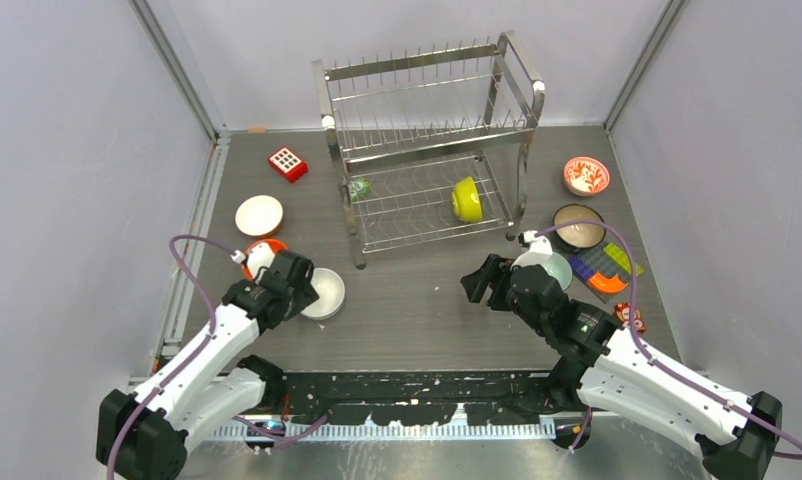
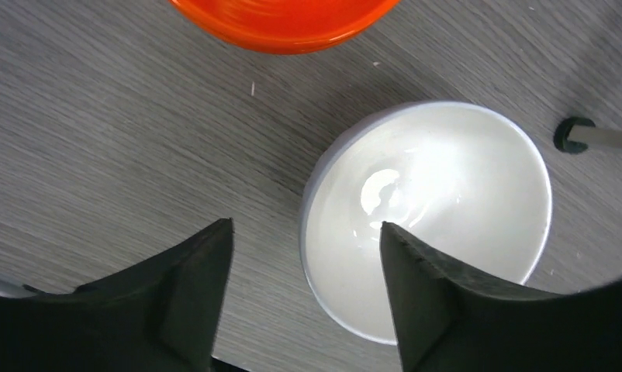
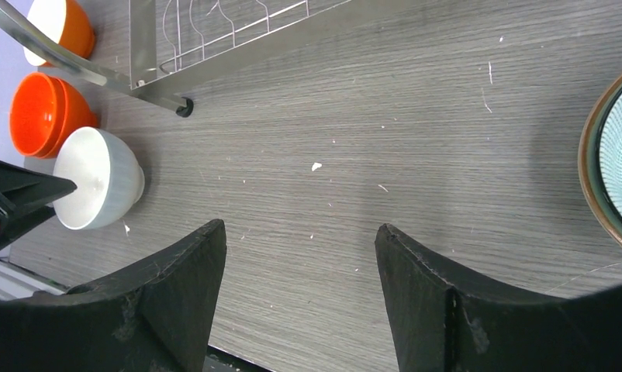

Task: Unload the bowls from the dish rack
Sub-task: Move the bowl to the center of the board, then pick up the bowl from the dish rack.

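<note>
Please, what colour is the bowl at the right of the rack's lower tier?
Bowl: lime-yellow, clearest in top external view.

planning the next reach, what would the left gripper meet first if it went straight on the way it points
The white bowl, most likely: the left gripper points down at it, open, one finger over the bowl's inside and the other over table beside its rim. How high it hangs is unclear.
</note>
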